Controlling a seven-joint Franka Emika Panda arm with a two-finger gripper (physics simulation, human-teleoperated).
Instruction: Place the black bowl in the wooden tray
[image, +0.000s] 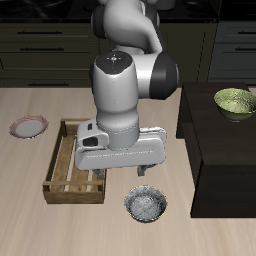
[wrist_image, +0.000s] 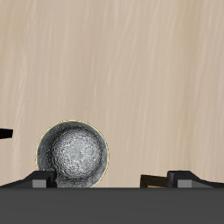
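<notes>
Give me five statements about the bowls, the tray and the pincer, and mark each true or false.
1. The black bowl sits on the table, outside the wooden tray. True.
2. The pincer is holding the black bowl off the table. False: in the wrist view the bowl lies on the table, with no finger closed on it.
3. The black bowl lies nearer the table's front edge than the tray's far end. True.
4. The green bowl is inside the wooden tray. False: it sits on the dark raised surface beside the table.
5. The black bowl is upside down. False: its speckled inside faces up.
</notes>
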